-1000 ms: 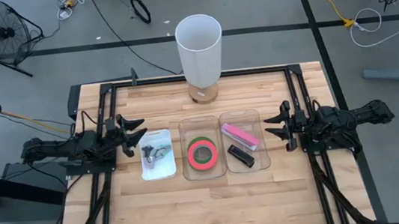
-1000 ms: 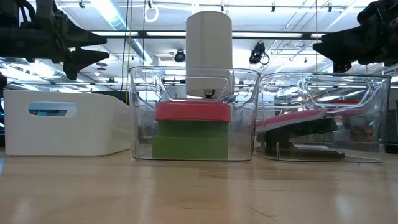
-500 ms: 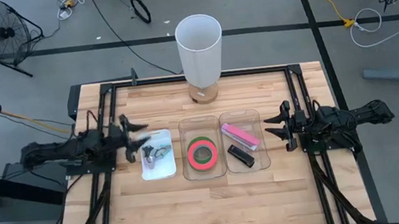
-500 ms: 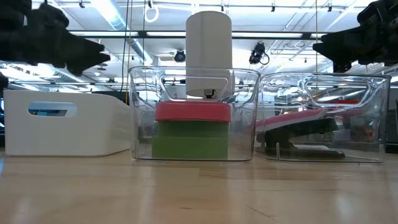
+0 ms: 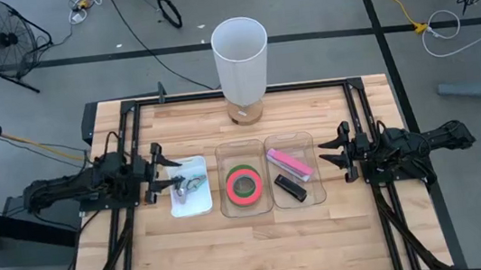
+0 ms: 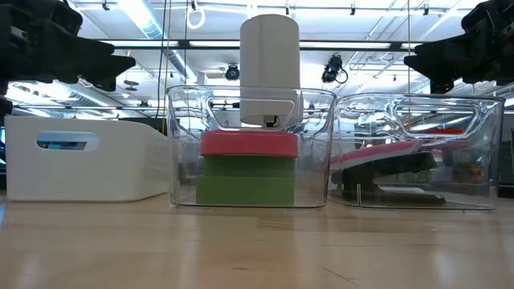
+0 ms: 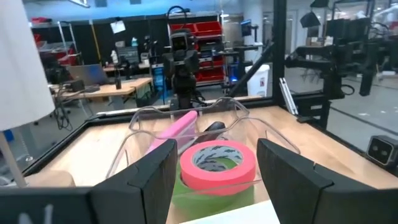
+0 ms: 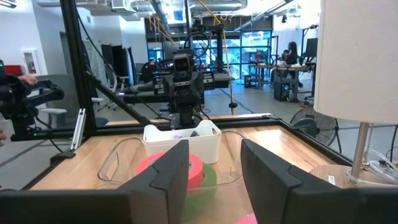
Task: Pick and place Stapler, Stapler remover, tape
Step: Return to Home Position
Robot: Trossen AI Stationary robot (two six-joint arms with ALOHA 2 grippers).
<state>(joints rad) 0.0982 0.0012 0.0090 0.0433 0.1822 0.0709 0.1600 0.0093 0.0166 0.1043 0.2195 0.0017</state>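
Clock: seen from above, the middle of the table (image 5: 262, 242) is the middle of the clock, and 12 o'clock points at the white lamp (image 5: 240, 53).
Left gripper: the left gripper (image 5: 161, 169) hangs above the table at 9 o'clock. Its fingers are spread wide and hold nothing.
Right gripper: the right gripper (image 5: 327, 155) hangs above the table at 3 o'clock. Its fingers are only partly open, with nothing between them.
White bin: the white bin (image 5: 191, 204) sits just beside the left gripper, on its 3 o'clock side.
Staple remover: the staple remover (image 5: 194, 182) lies inside the white bin. It is too small to see well.
Left clear bin: the left clear bin (image 5: 240, 143) stands in the middle of the table, just beside the white bin.
Pink tape: the pink tape (image 5: 229, 189) lies flat in the left clear bin, on top of the pile.
Green tape: the green tape (image 6: 245, 181) lies under the pink roll in the same bin. The low view shows it stacked on the bin's floor.
Right clear bin: the right clear bin (image 5: 291, 136) stands just beside the left clear bin, on its 3 o'clock side, near the right gripper.
Pink stapler: the pink stapler (image 5: 288, 162) lies in the right clear bin, toward 12 o'clock.
Black stapler: the black stapler (image 5: 290, 188) lies in the same bin, toward 6 o'clock from the pink one.
White lamp: it stands upright at the table's 12 o'clock edge, behind the two clear bins.
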